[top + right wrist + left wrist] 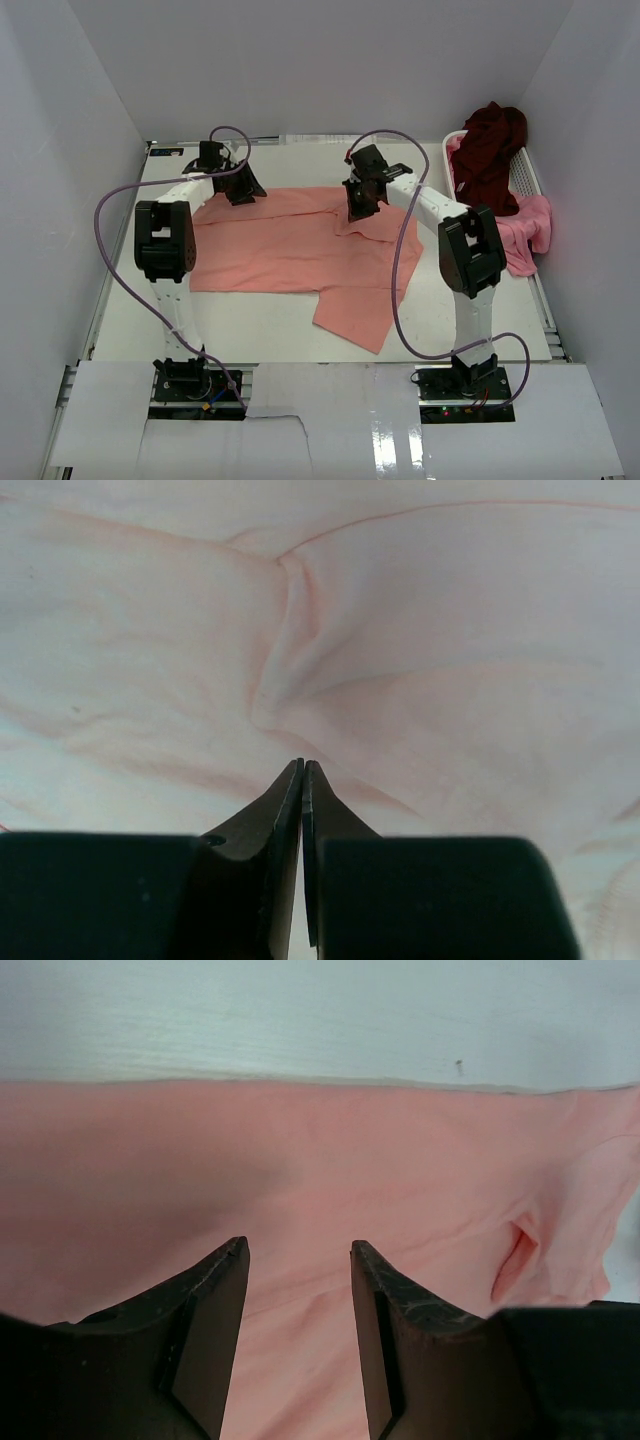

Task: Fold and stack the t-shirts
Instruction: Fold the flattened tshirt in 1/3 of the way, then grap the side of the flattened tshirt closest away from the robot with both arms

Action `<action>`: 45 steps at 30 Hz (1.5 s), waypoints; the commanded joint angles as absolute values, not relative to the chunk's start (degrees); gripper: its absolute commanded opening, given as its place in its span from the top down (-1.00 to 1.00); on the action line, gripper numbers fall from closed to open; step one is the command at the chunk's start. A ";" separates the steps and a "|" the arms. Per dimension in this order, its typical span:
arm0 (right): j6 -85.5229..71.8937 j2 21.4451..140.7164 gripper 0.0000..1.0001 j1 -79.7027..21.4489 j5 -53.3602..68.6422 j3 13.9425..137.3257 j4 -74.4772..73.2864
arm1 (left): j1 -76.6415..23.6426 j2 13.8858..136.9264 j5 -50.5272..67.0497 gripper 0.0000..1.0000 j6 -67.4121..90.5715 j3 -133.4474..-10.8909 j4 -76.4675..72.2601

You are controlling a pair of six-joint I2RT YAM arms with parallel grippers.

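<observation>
Top external view is showing the white surface [250,330] carrying one salmon-pink t-shirt [280,245] that is lying partly folded at its centre. A flap, probably a sleeve, is trailing off toward 5 o'clock, so this shirt looks like the one being worked on, with its folding not yet done. At 2 o'clock, against the side wall, the white slatted basket [527,175] is serving as the waiting place for the others. The dark maroon t-shirt [490,150] is heaping out of its top, and the brighter pink t-shirt [530,230] is spilling over its near rim onto the surface, both crumpled and unfolded. The left arm [165,240] is reaching to 11 o'clock of the partly folded shirt and the right arm [470,250] to 1 o'clock, so the pair are bracketing the shirt's far edge, a sensible stance after lifting that edge and carrying it toward 6 o'clock in a fold. Left wrist view is showing the left jaws standing released, parted over the pink cloth just short of its far hem, with nothing between them, seemingly having let go. Right wrist view is showing the right jaws clenched tight, their tips coming together just over the cloth. No fabric is visibly caught between them, though a small pucker [275,695] is gathering at 12 o'clock of the tips, perhaps from their pressing there.
</observation>
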State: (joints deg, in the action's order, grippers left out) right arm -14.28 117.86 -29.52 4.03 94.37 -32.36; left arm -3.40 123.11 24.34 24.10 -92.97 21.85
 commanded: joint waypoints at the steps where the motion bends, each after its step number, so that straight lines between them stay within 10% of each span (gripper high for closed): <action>1: -12.92 114.26 0.85 -28.83 -1.75 94.66 -33.66 | -0.97 117.87 23.73 -0.11 23.38 -89.57 22.24; 5: -12.13 112.94 0.78 -28.74 -0.62 92.29 -34.80 | -0.35 108.59 23.12 -0.11 23.47 -84.48 22.32; 12: -12.48 96.53 -0.31 -31.99 -1.84 75.43 -33.66 | -0.26 89.43 8.54 -0.16 24.35 -72.35 29.18; 18: -17.30 78.78 -0.64 -35.85 -2.81 57.78 -35.68 | -0.09 72.46 2.20 -0.34 28.64 -58.57 30.23; 45: -22.58 75.32 -0.59 -49.72 -10.28 51.33 -42.71 | 4.04 65.13 1.58 -0.47 35.59 -46.67 34.89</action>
